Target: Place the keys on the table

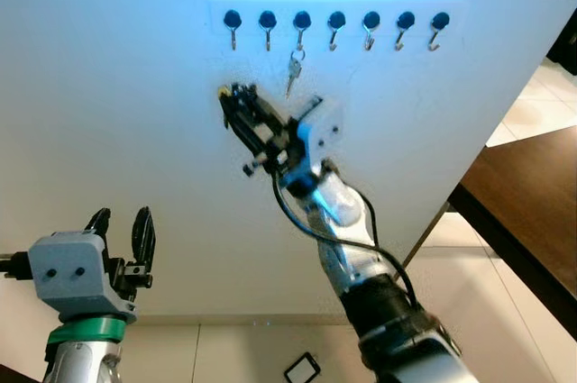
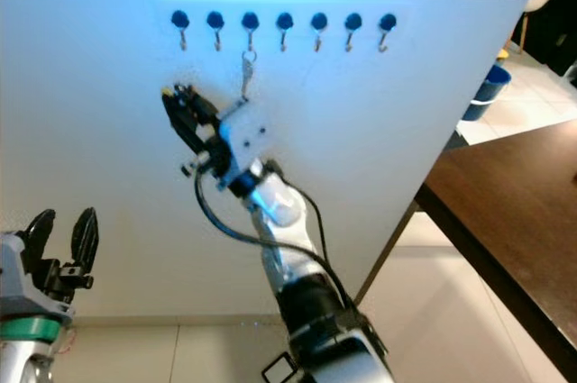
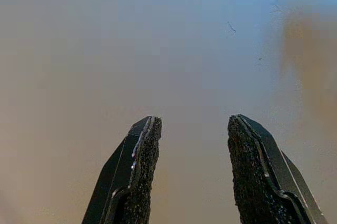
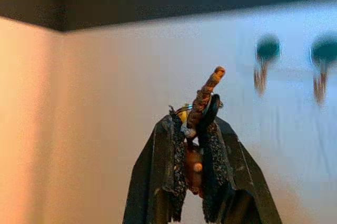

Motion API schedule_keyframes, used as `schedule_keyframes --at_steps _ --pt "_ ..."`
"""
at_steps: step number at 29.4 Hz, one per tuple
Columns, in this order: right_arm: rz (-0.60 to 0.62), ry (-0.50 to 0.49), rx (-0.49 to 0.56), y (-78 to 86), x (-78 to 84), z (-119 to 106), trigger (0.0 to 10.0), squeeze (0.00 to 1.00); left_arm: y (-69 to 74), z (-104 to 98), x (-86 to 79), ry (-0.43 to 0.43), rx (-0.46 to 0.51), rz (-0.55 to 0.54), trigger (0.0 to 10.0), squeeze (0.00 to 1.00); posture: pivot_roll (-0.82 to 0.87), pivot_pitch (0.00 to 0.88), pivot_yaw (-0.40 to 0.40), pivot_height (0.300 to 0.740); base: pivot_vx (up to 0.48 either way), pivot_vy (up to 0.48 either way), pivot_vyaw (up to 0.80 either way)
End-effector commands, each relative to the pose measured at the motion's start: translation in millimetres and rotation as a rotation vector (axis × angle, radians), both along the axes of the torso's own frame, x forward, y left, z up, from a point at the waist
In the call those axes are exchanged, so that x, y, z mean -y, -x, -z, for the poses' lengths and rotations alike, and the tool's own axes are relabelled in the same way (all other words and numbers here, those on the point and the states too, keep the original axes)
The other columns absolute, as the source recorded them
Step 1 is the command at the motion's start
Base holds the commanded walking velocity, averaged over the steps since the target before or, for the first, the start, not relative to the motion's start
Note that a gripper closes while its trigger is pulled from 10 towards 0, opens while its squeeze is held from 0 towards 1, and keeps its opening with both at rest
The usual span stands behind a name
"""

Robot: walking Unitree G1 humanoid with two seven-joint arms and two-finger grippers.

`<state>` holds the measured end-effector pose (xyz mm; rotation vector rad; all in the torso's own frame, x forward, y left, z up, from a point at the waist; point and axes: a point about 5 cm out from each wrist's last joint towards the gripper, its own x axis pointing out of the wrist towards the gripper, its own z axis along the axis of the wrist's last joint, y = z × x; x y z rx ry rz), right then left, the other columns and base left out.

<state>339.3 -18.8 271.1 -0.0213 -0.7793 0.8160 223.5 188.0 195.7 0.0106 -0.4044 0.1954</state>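
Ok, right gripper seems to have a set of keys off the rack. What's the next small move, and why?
Probably draw the right gripper back from the white wall and swing it right, toward the dark table. Its fingers are shut on the keys, below the hook rack, where another key hangs. The left gripper hangs open, low.
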Motion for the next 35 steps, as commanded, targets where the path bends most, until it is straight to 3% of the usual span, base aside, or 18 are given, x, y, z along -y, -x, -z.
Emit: schedule_keyframes --at_steps 1,3,6,7,8,10,11,12,13,14,16,17,18,19,25,29,35 --pt "-0.020 -0.004 0.004 4.2 -5.9 -1 0.0 0.00 2.0 1 -0.2 -0.009 -0.004 0.000 10.0 0.00 -0.10 0.101 0.090 0.740 0.000 0.000 0.00" --pt "-0.011 -0.009 -0.018 4.6 -3.2 4 0.0 0.00 1.9 2 -0.2 -0.009 -0.006 0.002 10.0 0.00 -0.10 0.096 0.090 0.740 0.000 0.000 0.00" --pt "0.168 -0.078 -0.348 1.5 41.5 66 0.0 0.00 -5.2 20 9.1 -0.015 -0.130 0.044 10.0 0.00 -0.10 0.064 0.074 0.740 0.000 0.000 0.00" --pt "0.168 -0.078 -0.348 1.5 41.5 66 0.0 0.00 -5.2 20 9.1 -0.015 -0.130 0.044 10.0 0.00 -0.10 0.064 0.074 0.740 0.000 0.000 0.00" --pt "0.218 -0.086 -0.410 2.8 52.6 79 0.0 0.00 -5.6 23 10.5 -0.023 -0.150 0.045 10.0 0.00 -0.10 0.064 0.074 0.740 0.000 0.000 0.00" --pt "0.218 -0.086 -0.410 2.8 52.6 79 0.0 0.00 -5.6 23 10.5 -0.023 -0.150 0.045 10.0 0.00 -0.10 0.064 0.074 0.740 0.000 0.000 0.00" --pt "0.302 -0.080 -0.483 6.9 72.8 101 0.0 0.00 -5.7 30 9.8 -0.047 -0.193 0.018 10.0 0.00 -0.11 0.042 0.071 0.740 0.000 0.000 0.00" --pt "0.302 -0.080 -0.483 6.9 72.8 101 0.0 0.00 -5.7 30 9.8 -0.047 -0.193 0.018 10.0 0.00 -0.11 0.042 0.071 0.740 0.000 0.000 0.00" --pt "0.387 -0.062 -0.534 12.7 92.0 121 0.0 0.00 -5.9 40 10.6 -0.054 -0.228 0.000 10.0 0.00 -0.11 0.032 0.085 0.740 0.000 0.000 0.00" --pt "0.440 -0.046 -0.564 17.7 103.5 132 2.0 0.00 -6.3 46 10.9 -0.057 -0.252 -0.010 10.0 0.00 -0.12 0.031 0.090 0.740 0.000 0.000 0.00" --pt "0.440 -0.046 -0.564 17.7 103.5 132 2.0 0.00 -6.3 46 10.9 -0.057 -0.252 -0.010 10.0 0.00 -0.12 0.031 0.090 0.740 0.000 0.000 0.00" --pt "0.499 -0.030 -0.573 21.7 112.4 139 8.5 0.00 -6.8 53 12.2 -0.061 -0.273 -0.015 10.0 0.00 -0.14 0.020 0.101 0.740 0.000 0.000 0.00" --pt "0.499 -0.030 -0.573 21.7 112.4 139 8.5 0.00 -6.8 53 12.2 -0.061 -0.273 -0.015 10.0 0.00 -0.14 0.020 0.101 0.740 0.000 0.000 0.00" --pt "0.545 -0.023 -0.564 23.4 117.2 140 10.0 0.00 -8.5 57 13.4 -0.053 -0.287 -0.015 10.0 0.00 -0.15 0.000 0.111 0.740 0.000 0.000 0.00" --pt "0.611 -0.003 -0.571 27.3 122.5 141 10.0 0.00 -13.7 64 17.0 -0.032 -0.322 -0.015 10.0 0.00 -0.16 0.000 0.114 0.740 0.000 0.000 0.00" --pt "0.627 0.003 -0.636 28.6 122.2 148 10.0 0.00 -17.6 63 22.8 -0.038 -0.314 0.011 10.0 0.00 -0.16 0.000 0.119 0.740 0.000 0.000 0.00" --pt "0.601 0.019 -0.618 28.2 116.2 144 10.0 0.00 -19.3 60 30.2 -0.058 -0.290 0.056 10.0 0.00 -0.16 0.000 0.125 0.740 0.000 0.000 -0.80"
